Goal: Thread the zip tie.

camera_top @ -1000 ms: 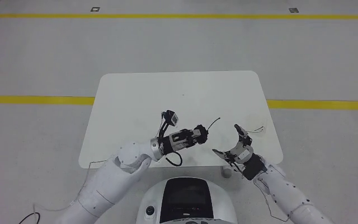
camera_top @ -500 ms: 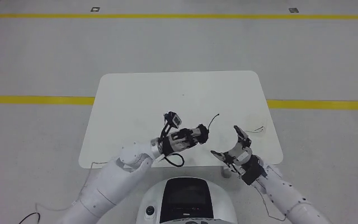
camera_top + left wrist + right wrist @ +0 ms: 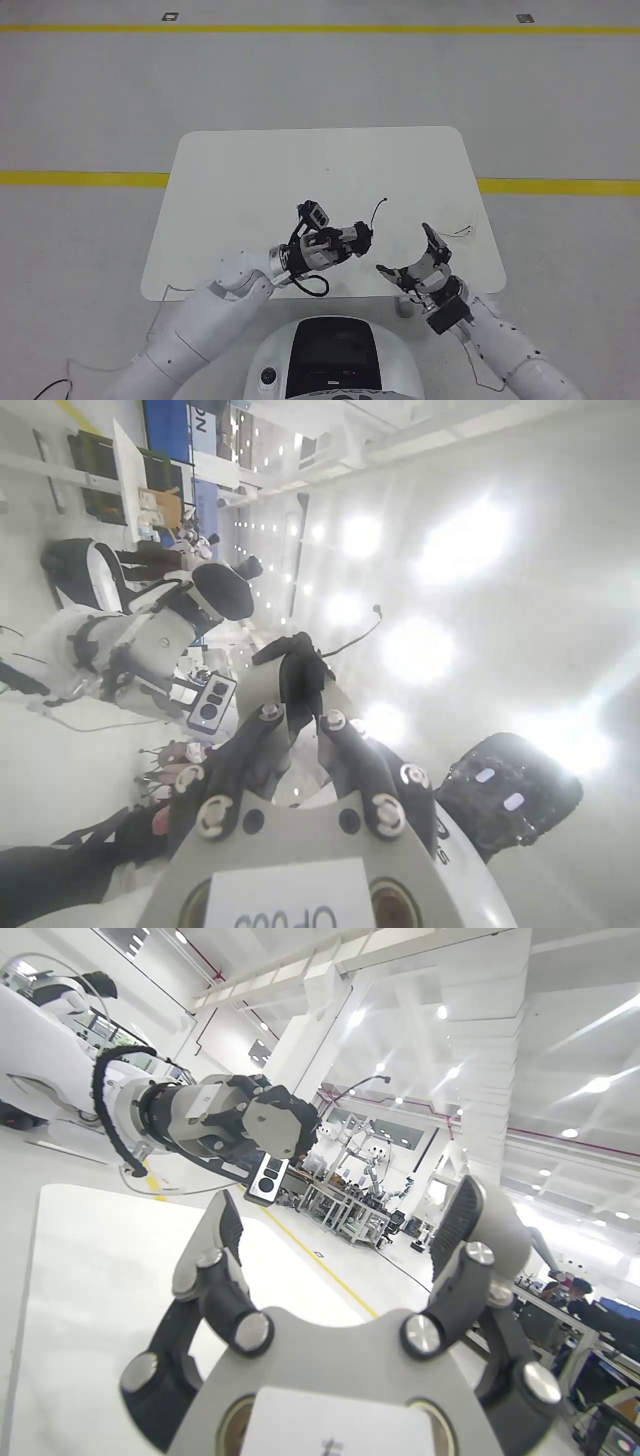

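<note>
**Tie gripped, threading not begun**

The left jaws are pressed together on one end of the black zip tie (image 3: pixel 352 642). Its free length curves up and away from them in the air above the desk (image 3: pixel 300 170) and ends in a small knob that may be its head. The right jaws stand wide apart with nothing between them, facing the left ones from near by and clear of the tie.

I judge the task to be at an early stage. The tie is lifted and held out, but it forms no loop and neither end has passed through the head. Bending it round and feeding the end through are both left to do.

A thin pale strand (image 3: pixel 458 232) lies on the desk on the right arm's side, too small to identify.
</note>
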